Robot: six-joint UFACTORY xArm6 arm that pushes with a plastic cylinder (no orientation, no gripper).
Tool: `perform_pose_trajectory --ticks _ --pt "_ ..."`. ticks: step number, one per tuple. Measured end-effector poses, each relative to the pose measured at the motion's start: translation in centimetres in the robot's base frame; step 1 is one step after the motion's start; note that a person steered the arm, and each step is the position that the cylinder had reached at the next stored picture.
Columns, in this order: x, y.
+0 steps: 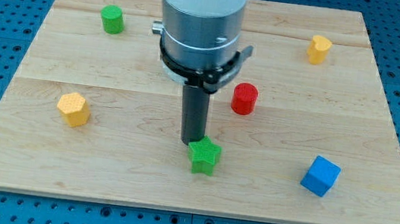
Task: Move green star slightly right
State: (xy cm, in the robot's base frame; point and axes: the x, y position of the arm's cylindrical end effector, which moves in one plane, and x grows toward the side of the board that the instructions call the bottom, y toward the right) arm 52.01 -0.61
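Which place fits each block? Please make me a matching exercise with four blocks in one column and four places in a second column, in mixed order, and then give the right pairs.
Blocks:
1. green star
2. blue cube
3. green cylinder
4. red cylinder

Places:
A. near the view's top left corner of the board
B. just below my tip
C. near the view's bottom right corner of the board
D. near the board's middle, on the view's right of the rod

Pairs: 1-B, 2-C, 3-A, 4-D
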Motion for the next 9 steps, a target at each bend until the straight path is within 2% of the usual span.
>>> perform_pose_trajectory --ticks 1,3,4,6,8,9 --pt "-1.6 -2.1" --pt "-1.9 -4.1" --pt "-1.3 -7.3" --pt "2.5 -5.5" --pt "0.2 1.0" --pt "1.6 0.2"
